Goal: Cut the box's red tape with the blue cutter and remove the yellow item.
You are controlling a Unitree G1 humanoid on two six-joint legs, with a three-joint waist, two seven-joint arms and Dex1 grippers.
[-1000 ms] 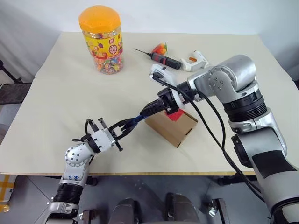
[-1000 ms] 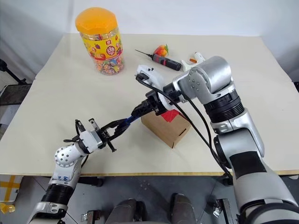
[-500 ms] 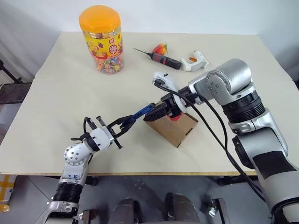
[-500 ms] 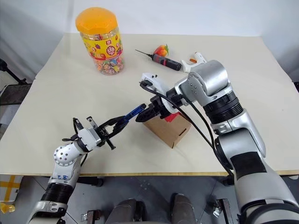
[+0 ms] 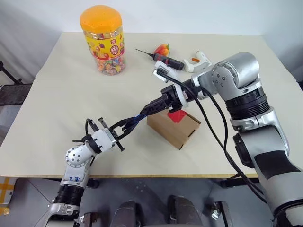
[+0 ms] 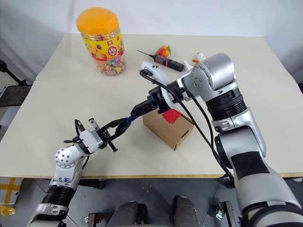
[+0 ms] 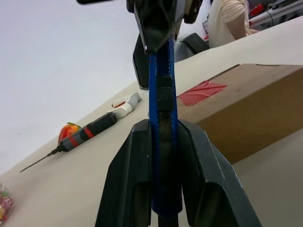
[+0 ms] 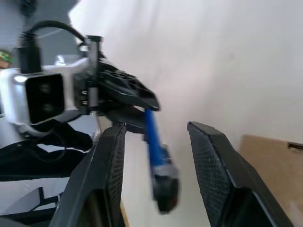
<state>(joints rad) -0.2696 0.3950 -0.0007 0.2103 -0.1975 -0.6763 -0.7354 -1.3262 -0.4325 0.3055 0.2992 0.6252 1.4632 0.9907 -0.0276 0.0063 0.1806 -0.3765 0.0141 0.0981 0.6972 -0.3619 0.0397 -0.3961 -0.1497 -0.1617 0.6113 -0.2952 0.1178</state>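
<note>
The left gripper is clamped on the slim, stiff, likely light cutter; the right gripper's fingers straddle its far end, apart.

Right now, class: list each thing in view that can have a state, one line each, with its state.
Box: flaps closed, on the table.
Red tape: stuck across the seam, uncut as far as visible.
Blue cutter: clamped in the left claw, off the table.
Right claw: open around the cutter's far end.
Candy jar: upright, lid on.
</note>
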